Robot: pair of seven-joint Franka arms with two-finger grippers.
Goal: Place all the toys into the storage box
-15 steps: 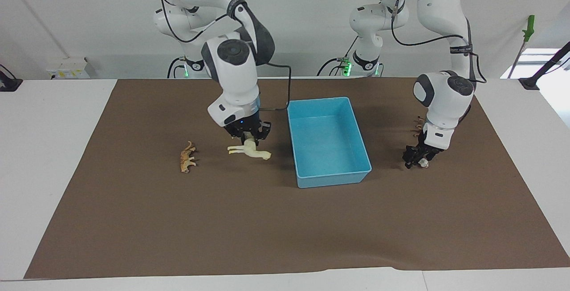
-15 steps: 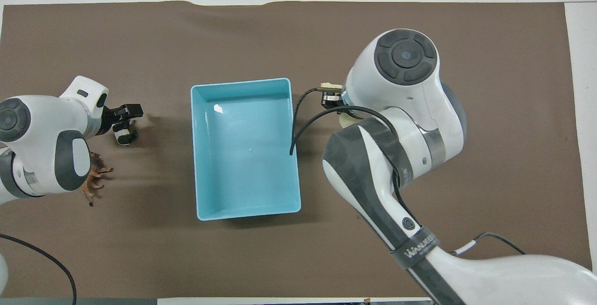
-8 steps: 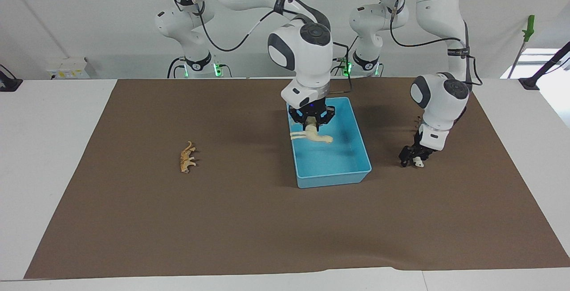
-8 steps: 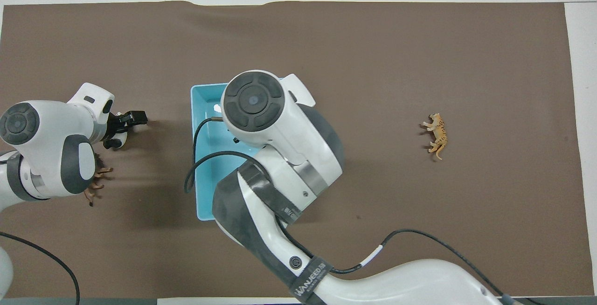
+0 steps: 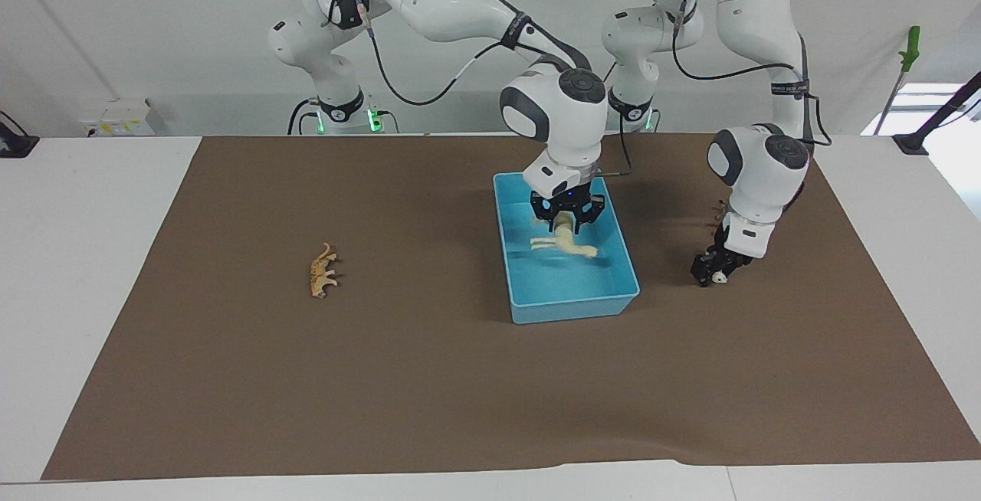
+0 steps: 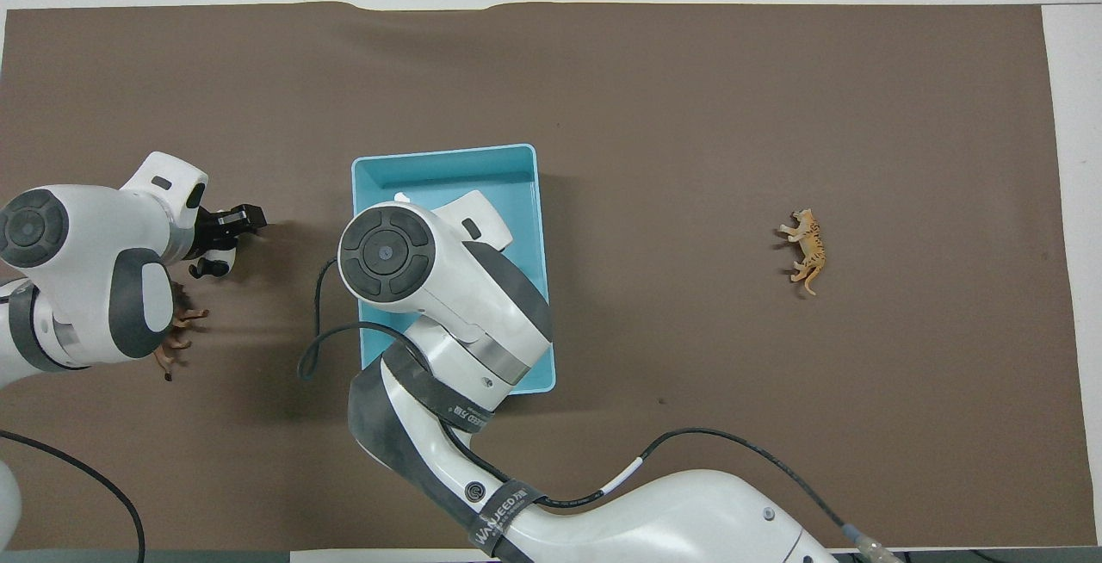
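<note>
Tan and dark-spotted, the cat [image 5: 323,271] lies on its side on the brown mat, toward the right arm's end of the table. Mid-table, the right gripper [image 5: 566,217] hangs over the light blue storage box [image 5: 571,303], letting go of the cream-white horse [image 5: 565,243]. The left gripper [image 5: 713,270] is closing around the black-and-white panda [image 5: 717,277] at the mat, beside the brown figurine [image 6: 176,340], near the left arm's end.

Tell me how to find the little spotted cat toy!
Start at the blue storage box in the middle of the brown mat, then look toward the right arm's end of the table. The tan spotted cat lies there alone on its side, with no gripper near it.
</note>
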